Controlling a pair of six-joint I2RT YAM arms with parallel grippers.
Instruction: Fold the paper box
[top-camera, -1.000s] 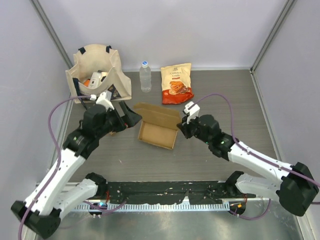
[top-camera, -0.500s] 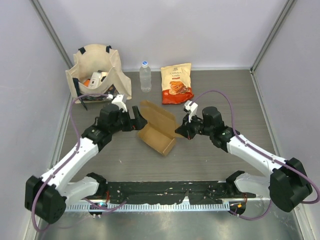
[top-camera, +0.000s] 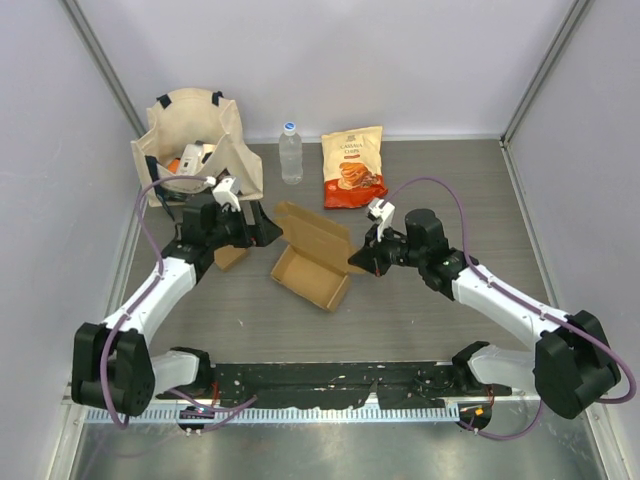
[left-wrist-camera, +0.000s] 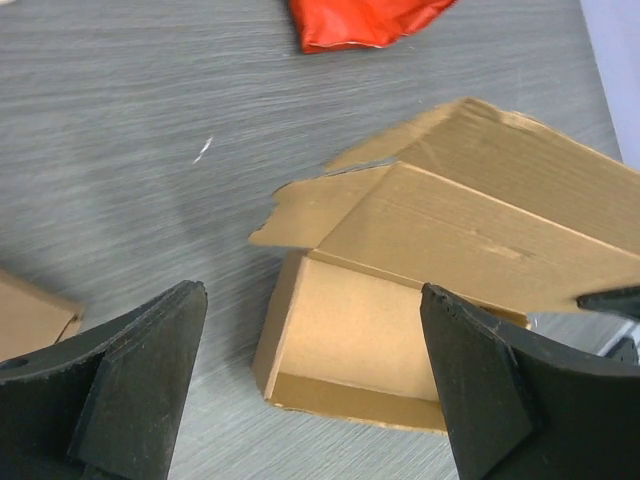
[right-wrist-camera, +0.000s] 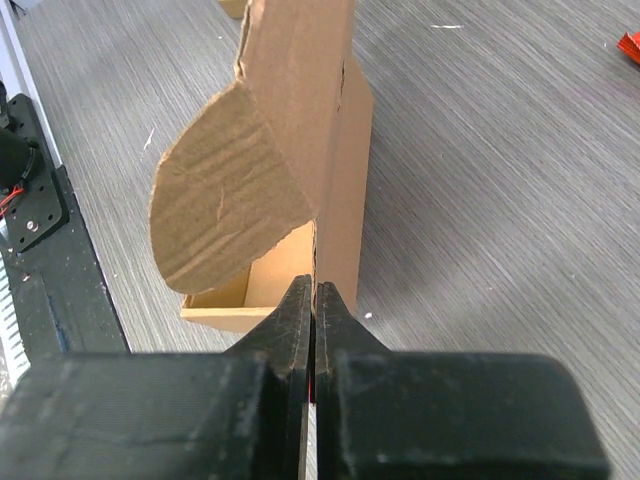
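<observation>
The brown paper box (top-camera: 312, 268) lies open in the middle of the table, its lid flap (top-camera: 318, 232) raised and its tray turned a little. My right gripper (top-camera: 358, 262) is shut on the right end of the box's raised lid; in the right wrist view the cardboard edge runs between the closed fingertips (right-wrist-camera: 314, 295), with a rounded side flap (right-wrist-camera: 225, 200) hanging to the left. My left gripper (top-camera: 270, 232) stands wide open just left of the box, touching nothing. In the left wrist view the box (left-wrist-camera: 370, 330) lies between and beyond the spread fingers (left-wrist-camera: 130, 380).
A second flat piece of cardboard (top-camera: 230, 255) lies under my left arm. At the back stand a canvas tote bag (top-camera: 195, 145) with items inside, a water bottle (top-camera: 291, 152) and an orange snack bag (top-camera: 353, 167). A black rail (top-camera: 330, 385) runs along the near edge.
My right gripper has turned and tilted the box by the right end of its lid. My left gripper came in toward the box's left side, then drew back a little to the left, still open.
</observation>
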